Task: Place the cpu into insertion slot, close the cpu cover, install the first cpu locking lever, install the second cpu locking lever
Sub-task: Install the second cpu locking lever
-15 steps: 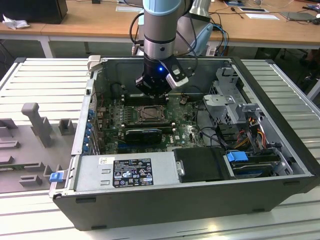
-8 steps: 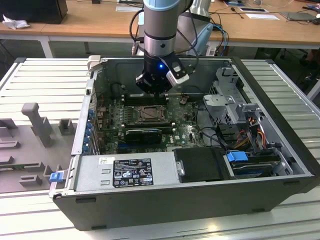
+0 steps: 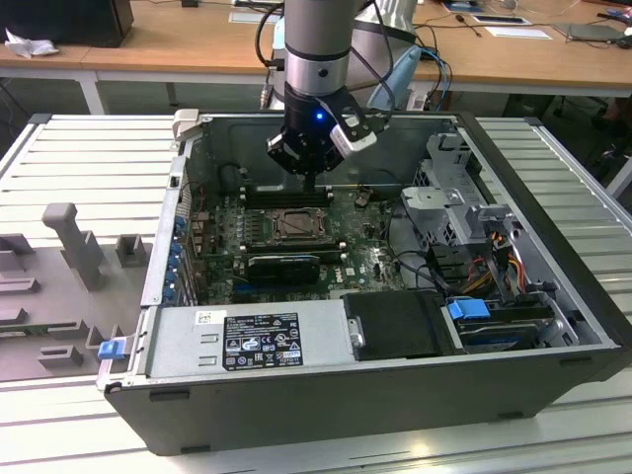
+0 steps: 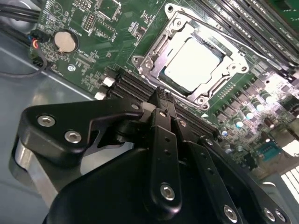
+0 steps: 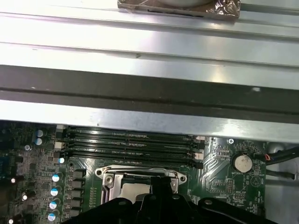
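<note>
In the exterior view, nearest the camera lies the power supply [image 3: 247, 341] with its labelled face, along the near wall of the open computer case [image 3: 553, 326], which rests on a slatted metal surface [image 3: 69, 158]. A blue latch [image 3: 112, 348] sits at the case's 8 o'clock corner. Beyond the supply comes the green motherboard [image 3: 365, 262], with a black expansion card [image 3: 284, 265] lying across it.

Just past the card is the insertion slot [image 3: 293, 227]. In the second wrist view the cpu [image 4: 194, 63] lies seated in the slot, its pale face showing through the window of the cpu cover [image 4: 154, 58], which lies flat over it. A coin battery [image 4: 65, 41] sits on the board at 9 o'clock from the slot in that view.

The hand [image 3: 314, 180] hangs just above the slot's far edge, over the black memory slots [image 5: 131, 144]; its fingers [image 4: 164, 135] are pressed together and hold nothing.

Farthest off stands a wooden desk [image 3: 178, 44].
</note>
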Available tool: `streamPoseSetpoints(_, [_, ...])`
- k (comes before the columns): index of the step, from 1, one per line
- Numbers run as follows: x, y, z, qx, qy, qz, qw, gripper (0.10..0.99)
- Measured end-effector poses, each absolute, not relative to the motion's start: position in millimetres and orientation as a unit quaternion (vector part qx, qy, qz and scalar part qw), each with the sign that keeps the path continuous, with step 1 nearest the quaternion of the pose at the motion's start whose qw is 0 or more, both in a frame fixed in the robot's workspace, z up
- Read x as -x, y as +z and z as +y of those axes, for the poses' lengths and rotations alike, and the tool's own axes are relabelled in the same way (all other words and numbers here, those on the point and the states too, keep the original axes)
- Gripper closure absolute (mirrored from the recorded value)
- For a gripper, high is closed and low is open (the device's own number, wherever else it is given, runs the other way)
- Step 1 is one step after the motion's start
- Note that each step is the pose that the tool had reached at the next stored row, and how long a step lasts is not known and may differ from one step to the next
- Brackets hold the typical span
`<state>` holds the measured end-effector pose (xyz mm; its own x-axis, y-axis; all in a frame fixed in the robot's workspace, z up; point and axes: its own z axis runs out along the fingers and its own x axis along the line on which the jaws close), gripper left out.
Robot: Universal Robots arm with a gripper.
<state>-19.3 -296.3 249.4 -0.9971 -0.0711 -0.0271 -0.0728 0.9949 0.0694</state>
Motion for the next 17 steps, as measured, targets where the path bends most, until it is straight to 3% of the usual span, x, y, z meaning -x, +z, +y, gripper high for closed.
streamPoseSetpoints(17, [19.3, 250.6, -304.0, 0.036, 0.035, 0.999, 0.012, 0.98])
